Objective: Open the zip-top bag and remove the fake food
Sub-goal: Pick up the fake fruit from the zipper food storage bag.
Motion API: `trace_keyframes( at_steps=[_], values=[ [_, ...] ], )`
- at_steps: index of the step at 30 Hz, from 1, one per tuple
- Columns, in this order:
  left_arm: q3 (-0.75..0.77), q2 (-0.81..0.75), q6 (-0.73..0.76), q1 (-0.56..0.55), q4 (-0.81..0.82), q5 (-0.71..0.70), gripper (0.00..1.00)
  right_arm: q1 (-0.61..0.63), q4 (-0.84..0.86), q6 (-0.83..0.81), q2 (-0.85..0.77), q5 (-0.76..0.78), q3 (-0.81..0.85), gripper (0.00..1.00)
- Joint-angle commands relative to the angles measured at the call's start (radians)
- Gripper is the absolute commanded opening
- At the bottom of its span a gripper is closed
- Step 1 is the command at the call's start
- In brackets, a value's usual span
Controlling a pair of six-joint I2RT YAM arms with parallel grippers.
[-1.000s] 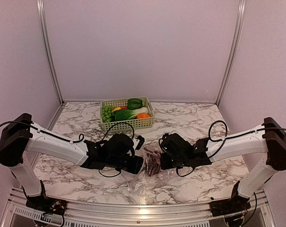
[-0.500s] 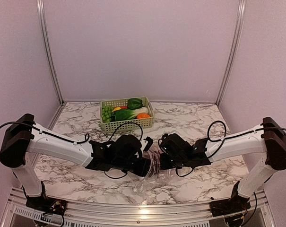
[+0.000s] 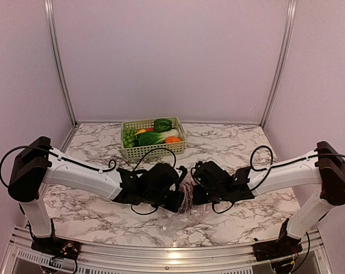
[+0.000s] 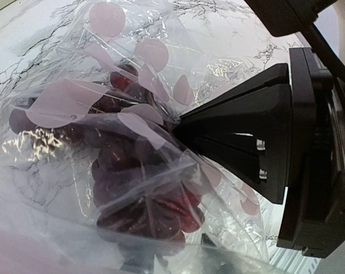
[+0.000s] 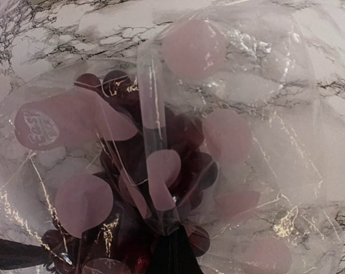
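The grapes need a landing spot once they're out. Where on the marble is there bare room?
The widest bare table lies right of the basket, behind the right arm. A narrower strip runs left of the basket. Crowded: the middle, where the left hand and right hand meet at the zip-top bag.

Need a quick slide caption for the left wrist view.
Right pincer pinches the clear zip-top bag, purple grape bunch inside, marble table behind.
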Motion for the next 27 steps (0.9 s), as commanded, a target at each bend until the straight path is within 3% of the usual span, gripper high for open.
trace_keyframes(
  at_steps=[1,14,27],
  values=[
    [0.027,0.033,0.014,-0.004,-0.055,-0.037,0.29,0.000,-0.016,-0.006,0.001,-0.025,0.003,0.00],
    [0.005,-0.014,0.011,-0.004,-0.067,-0.067,0.01,0.000,-0.039,-0.005,-0.013,0.002,0.007,0.00],
    [-0.097,-0.171,0.001,-0.004,-0.041,-0.129,0.00,0.000,-0.073,0.010,-0.065,0.075,0.004,0.00]
  ],
)
